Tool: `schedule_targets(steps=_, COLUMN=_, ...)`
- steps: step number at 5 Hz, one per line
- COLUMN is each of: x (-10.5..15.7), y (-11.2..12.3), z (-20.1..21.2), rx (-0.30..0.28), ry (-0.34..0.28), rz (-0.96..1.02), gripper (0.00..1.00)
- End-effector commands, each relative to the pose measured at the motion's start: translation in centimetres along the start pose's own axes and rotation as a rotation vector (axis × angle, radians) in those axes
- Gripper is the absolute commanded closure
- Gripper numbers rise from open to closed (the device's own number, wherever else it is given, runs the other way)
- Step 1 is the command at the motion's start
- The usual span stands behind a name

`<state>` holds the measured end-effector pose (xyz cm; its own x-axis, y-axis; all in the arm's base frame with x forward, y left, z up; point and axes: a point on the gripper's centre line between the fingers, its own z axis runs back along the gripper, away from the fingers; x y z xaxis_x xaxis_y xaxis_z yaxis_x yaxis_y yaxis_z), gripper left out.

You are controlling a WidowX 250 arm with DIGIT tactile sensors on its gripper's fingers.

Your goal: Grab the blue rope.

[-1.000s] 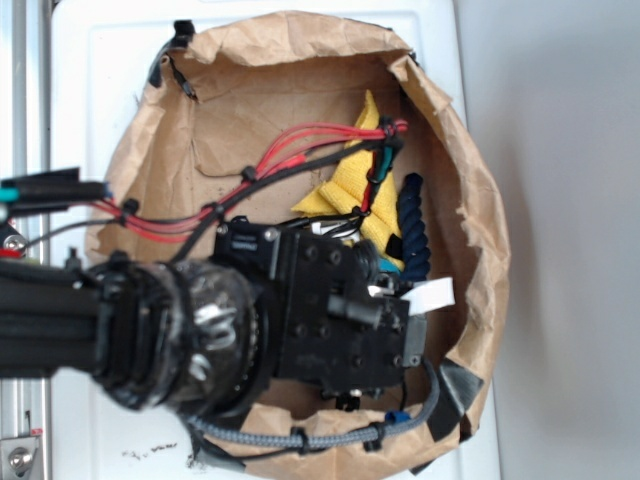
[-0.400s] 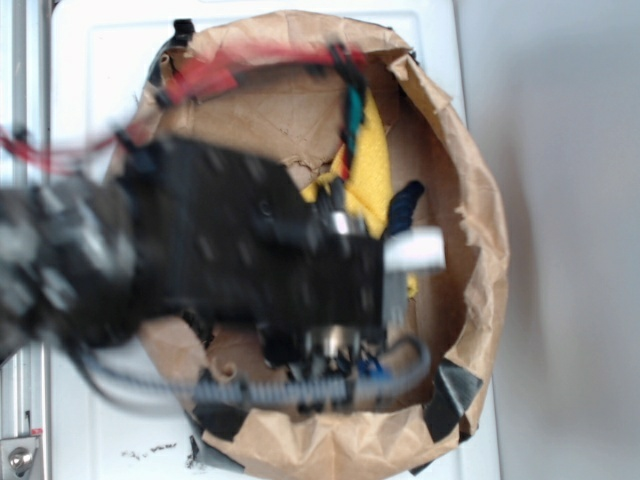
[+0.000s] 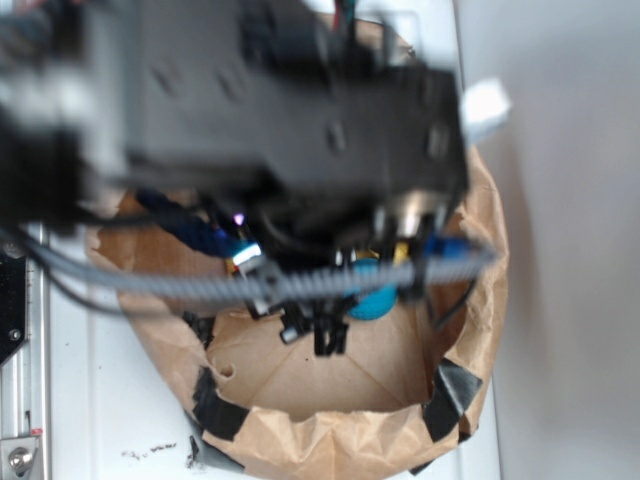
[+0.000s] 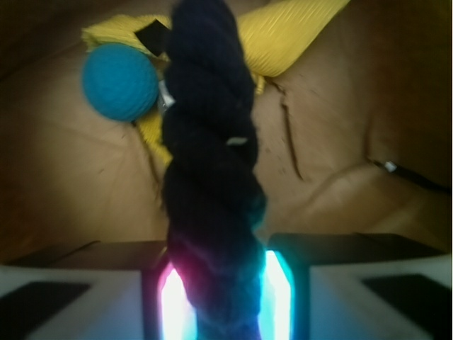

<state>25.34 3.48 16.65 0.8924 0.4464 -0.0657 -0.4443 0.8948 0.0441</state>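
Since the earlier exterior frames the arm has risen toward the camera and shifted to the top of the picture, uncovering the lower floor of the brown paper bowl [image 3: 330, 440], and the blue rope [image 3: 190, 228] has left its place beside the yellow cloth. In the exterior view the blurred black gripper [image 3: 330, 330] hangs over the bowl; a short dark navy length shows at left under the arm, and a teal ball [image 3: 372, 300] lies just beneath the grey braided cable [image 3: 300, 285]. The bowl, patched with black tape at its rim, sits on a white table [image 3: 110, 400]; a plain grey surface lies to the right. In the wrist view the gripper [image 4: 225, 297] is closed on the blue rope [image 4: 209, 163], the twisted strands clamped between the two lit fingers [image 4: 173, 301] and running away from the camera. Below it, the yellow cloth [image 4: 290, 35] and the teal ball [image 4: 120, 81] rest on the brown paper floor, touching each other.
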Motion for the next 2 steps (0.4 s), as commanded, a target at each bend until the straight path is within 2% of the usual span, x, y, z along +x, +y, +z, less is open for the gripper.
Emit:
schedule_targets(steps=1, x=-2.1, y=-1.6, z=4.1, rx=0.071, ry=-0.239, rz=0.036, gripper=1.0)
schedule_targets(steps=2, x=-3.1, y=-2.6, z=3.2, rx=0.16, ry=-0.315, rz=-0.057, gripper=0.09)
